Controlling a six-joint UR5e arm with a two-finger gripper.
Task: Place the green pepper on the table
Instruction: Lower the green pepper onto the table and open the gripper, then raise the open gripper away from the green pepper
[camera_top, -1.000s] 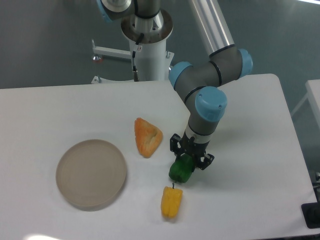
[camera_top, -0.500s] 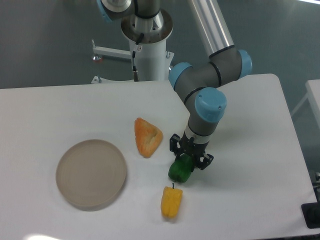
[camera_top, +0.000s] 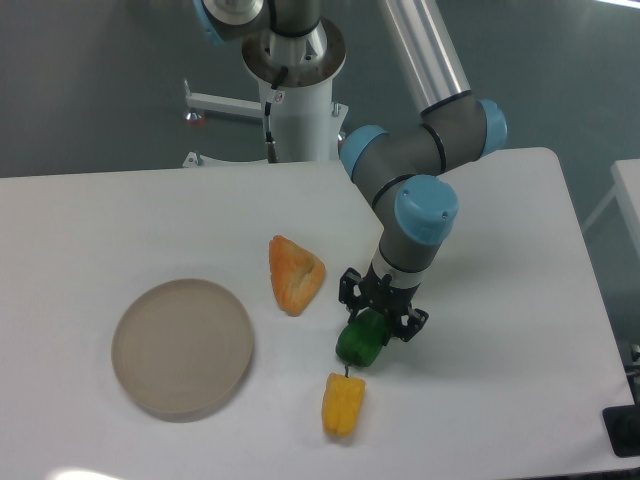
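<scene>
On the left of the table (camera_top: 90, 215): round beige plate (camera_top: 182, 347), bare, well apart from everything else. Toward the middle: orange-brown bread piece (camera_top: 294, 272), wedge-shaped, lying flat. Just right of that: green pepper (camera_top: 360, 341), low at the tabletop, directly above the yellow pepper (camera_top: 342, 403) and very near its dark stem. Contact between green pepper and tabletop: cannot be confirmed from this view, though the gap appears nil. Over the green pepper: gripper (camera_top: 382, 315), black fingers straddling the pepper's upper part and apparently closed on it; pad contact partly hidden.

Handling, judged: light, rigid-skinned, glossy and hence slippery; lumpy rounded form likely to roll on release. Best hold across the broad upper shoulders, lobes between the pads, moderate force to avoid bruising.

Clearance: tight toward the yellow pepper below, moderate toward the orange piece on the left. Wide open tabletop to the right and rear right, far from the right table edge. Preferred retreat after release: straight up, avoiding any sideways drag toward the yellow pepper.
</scene>
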